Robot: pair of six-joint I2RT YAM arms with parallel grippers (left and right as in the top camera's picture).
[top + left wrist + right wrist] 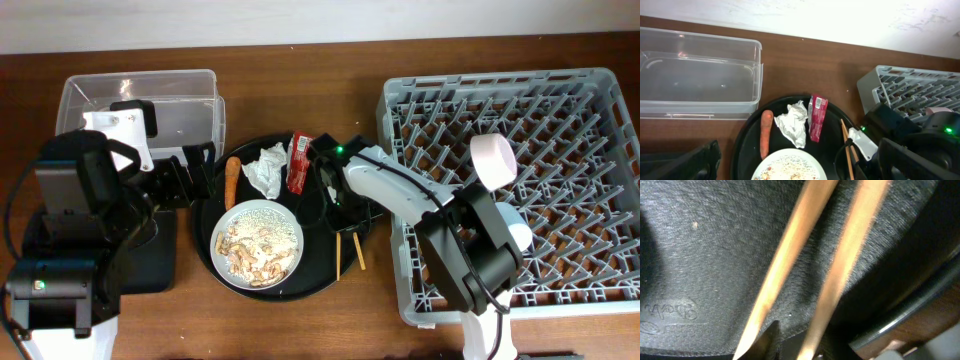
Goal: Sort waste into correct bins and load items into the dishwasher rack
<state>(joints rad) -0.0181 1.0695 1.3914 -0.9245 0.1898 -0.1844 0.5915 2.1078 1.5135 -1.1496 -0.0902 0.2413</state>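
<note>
A round pale plate [258,243] with rice-like leftovers lies on the large round black tray [300,285]. Beside it lie an orange carrot, a crumpled white napkin [265,170] and a red wrapper [299,163]; all three also show in the left wrist view, the napkin [794,124] in the middle. My left gripper [797,156] is open and empty high up by the front of the clear tub. My right gripper [335,203] is down on the round tray at the wooden chopsticks [790,270]; only one dark fingertip shows, so its grip is unclear. The clear tub [140,100] is empty.
The grey dishwasher rack [560,110] fills the right side, with a pale round item [493,160] standing among its pegs. The shallow black tray [160,260] lies largely under my left arm. The chopsticks' ends [358,255] stick out over the round tray's rim.
</note>
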